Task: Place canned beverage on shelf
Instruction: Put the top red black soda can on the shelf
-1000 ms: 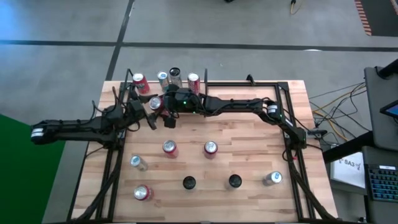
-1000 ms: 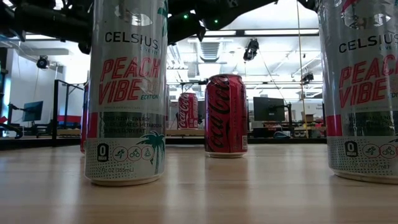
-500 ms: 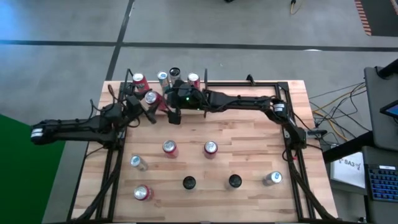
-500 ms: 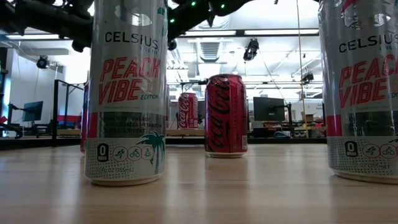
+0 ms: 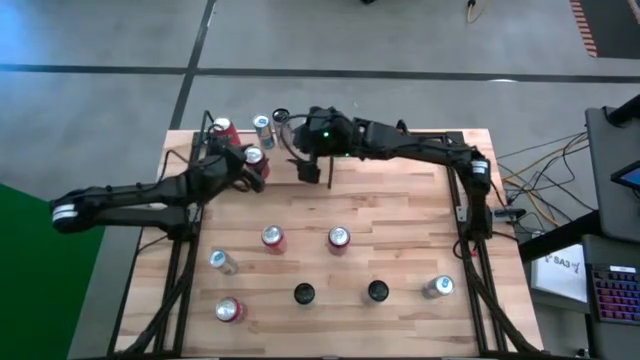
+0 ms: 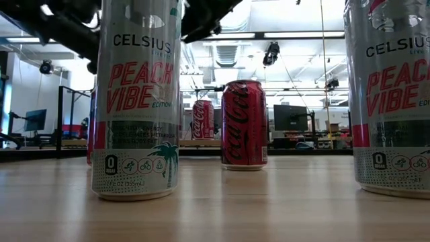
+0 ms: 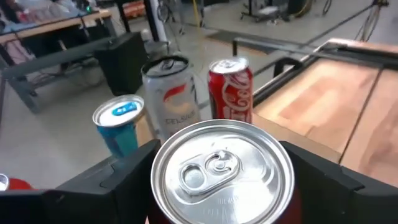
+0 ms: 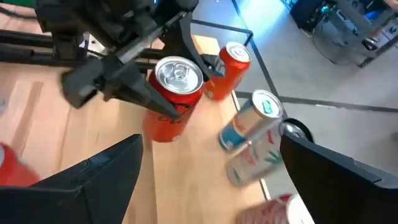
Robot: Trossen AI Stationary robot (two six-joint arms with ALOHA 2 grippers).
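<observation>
The bench (image 5: 400, 230) has a light wood-plank top framed by thin black metal rods. Standing on its open middle are two red cans side by side, one (image 5: 272, 238) left of the other (image 5: 338, 238). Nearer the front edge stand a silver can (image 5: 221, 262), a red can (image 5: 228, 311), two dark-topped cans (image 5: 303, 294) (image 5: 376, 291) and another silver can (image 5: 438, 288). At the far edge, on the shelf (image 5: 420, 135), a red can (image 5: 221, 129), a blue-topped can (image 5: 262, 126) and a silver can (image 5: 281, 119) stand close together.
</observation>
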